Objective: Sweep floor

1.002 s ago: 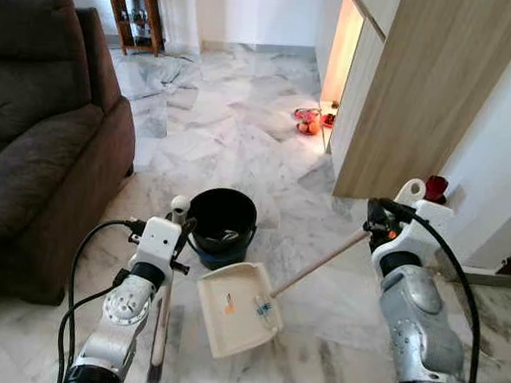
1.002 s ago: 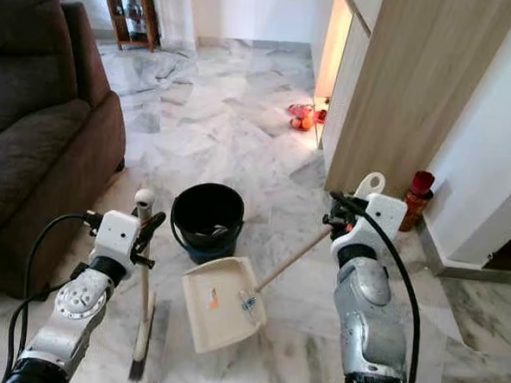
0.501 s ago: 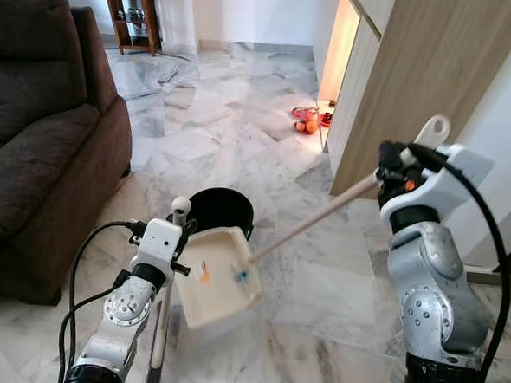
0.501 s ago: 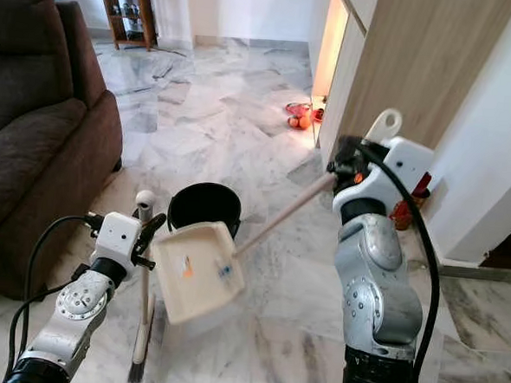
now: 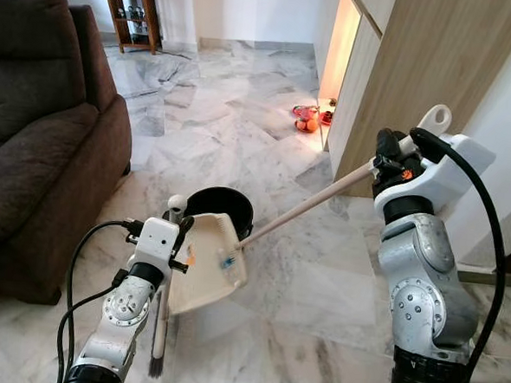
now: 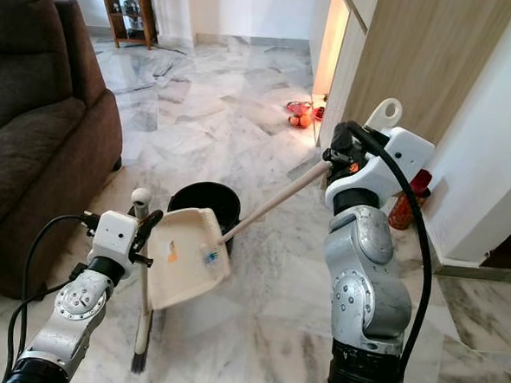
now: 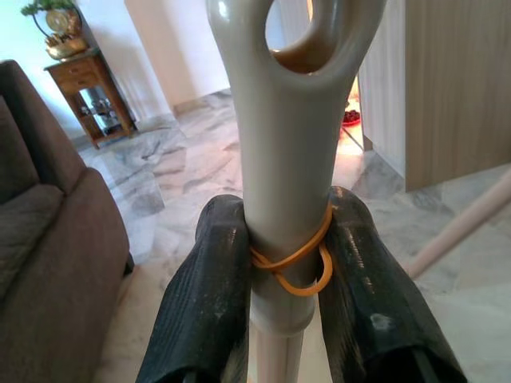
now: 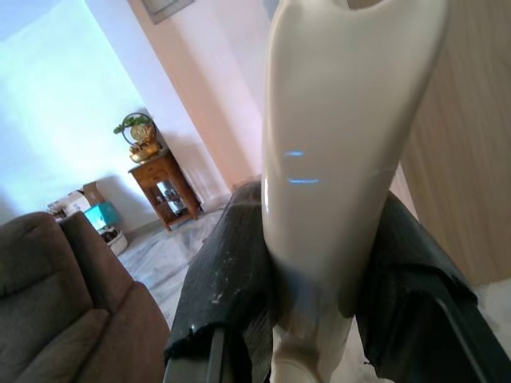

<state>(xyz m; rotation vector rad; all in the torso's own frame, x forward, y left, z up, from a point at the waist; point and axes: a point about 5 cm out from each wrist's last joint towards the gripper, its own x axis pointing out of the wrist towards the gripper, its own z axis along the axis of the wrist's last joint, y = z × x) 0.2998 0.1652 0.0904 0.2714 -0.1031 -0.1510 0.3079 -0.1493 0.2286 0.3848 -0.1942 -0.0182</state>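
My right gripper (image 5: 386, 158) is shut on the long handle of a cream dustpan (image 5: 206, 262). The pan is raised and tilted steeply against the rim of a black bucket (image 5: 222, 205), with small scraps of litter (image 5: 228, 261) on its face. My left gripper (image 5: 173, 232) is shut on the grey handle of a small broom (image 5: 162, 320). The broom stands upright beside the bucket, its bristles near the floor. In the left wrist view both fingers (image 7: 209, 303) clamp the broom handle (image 7: 290, 167), which carries a yellow rubber band. In the right wrist view the dustpan handle (image 8: 343, 152) sits between the fingers (image 8: 226, 295).
A brown sofa (image 5: 42, 135) fills the left side. A wooden cabinet (image 5: 423, 72) stands on the right, with red items (image 5: 307, 121) on the floor by its far corner. A wooden side table (image 5: 136, 11) stands at the back. Marble floor (image 5: 301, 290) lies open ahead.
My right arm has lifted the dustpan off the floor, swung it left and tipped it up against the bucket. The left arm and broom have stayed put.
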